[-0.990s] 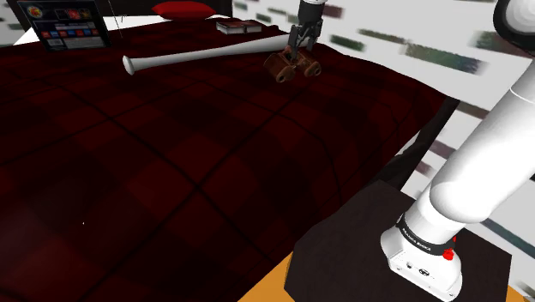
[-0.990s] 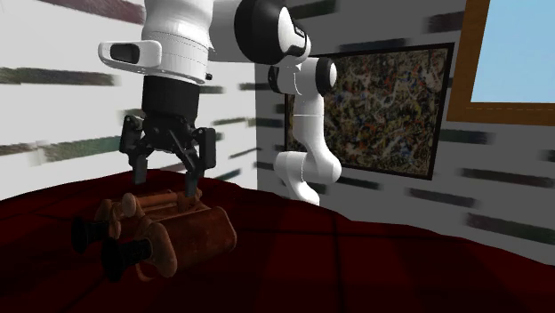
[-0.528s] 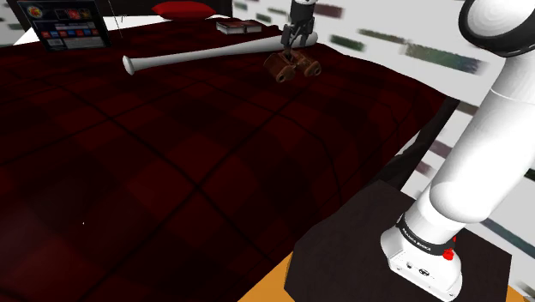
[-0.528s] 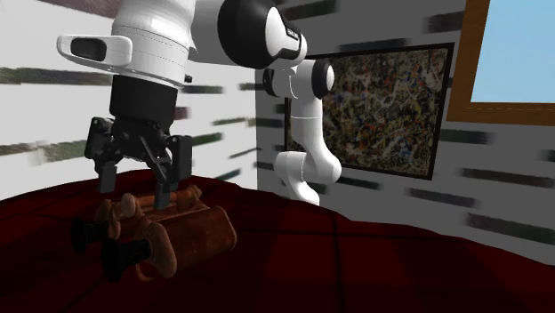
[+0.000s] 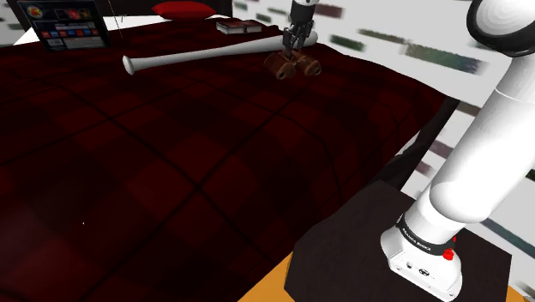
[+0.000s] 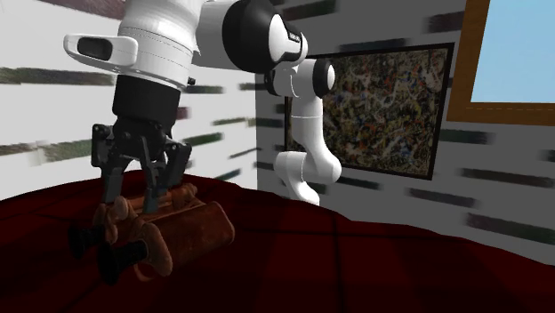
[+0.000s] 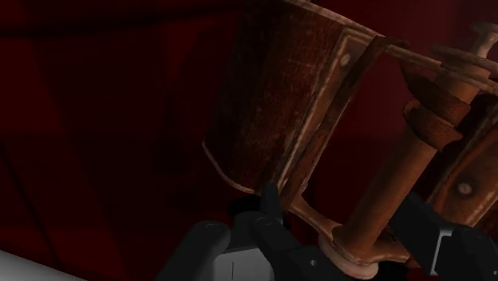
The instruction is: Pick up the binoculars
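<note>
On the dark red bed (image 5: 171, 154), near its far edge and just beside a white bat (image 5: 197, 57), the brown binoculars (image 5: 292, 64) sit with the end effector (image 6: 133, 197) clamped on their central hinge; the grasp appears made, and next comes a steady vertical lift.

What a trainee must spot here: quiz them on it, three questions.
1. True or false: the binoculars are white.
2. Which long white thing lies near them on the bed? A bat; B broom; C pipe.
3. Fill in: behind the arm hangs a framed ___.
Key: 1 false, brown; 2 A; 3 painting.
</note>
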You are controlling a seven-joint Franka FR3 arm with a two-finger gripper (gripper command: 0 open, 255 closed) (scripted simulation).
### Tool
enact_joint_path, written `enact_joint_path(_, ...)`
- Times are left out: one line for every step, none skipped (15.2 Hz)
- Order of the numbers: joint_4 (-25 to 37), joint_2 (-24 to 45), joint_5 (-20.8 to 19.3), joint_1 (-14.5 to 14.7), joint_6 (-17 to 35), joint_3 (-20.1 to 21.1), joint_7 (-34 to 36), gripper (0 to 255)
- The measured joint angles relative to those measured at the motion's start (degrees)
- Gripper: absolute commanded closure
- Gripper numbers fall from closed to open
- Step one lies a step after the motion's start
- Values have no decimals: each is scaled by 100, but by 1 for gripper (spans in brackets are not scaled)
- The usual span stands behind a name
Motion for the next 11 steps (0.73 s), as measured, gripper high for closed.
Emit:
enact_joint_path(18, 32, -21, 5, 96, 0, 27, 255)
enact_joint_path(22, 50, -29, 6, 178, -1, 36, 255)
enact_joint_path(144, 128, -24, 7, 110, 0, 33, 255)
enact_joint_path(198, 149, -22, 10, 4, 2, 30, 255)
enact_joint_path(216, 142, -24, 14, -85, 6, 34, 255)
enact_joint_path(208, 121, -29, 19, -152, 9, 42, 255)
enact_joint_path(96, 62, -22, 12, -14, 5, 24, 255)
enact_joint_path(75, 77, 1, -4, 140, -5, -23, 255)
enact_joint_path(100, 103, 16, -10, 182, -8, -48, 255)
enact_joint_path(185, 142, 12, -4, 62, -5, -40, 255)
enact_joint_path(231, 131, 19, -13, -117, -12, -66, 255)
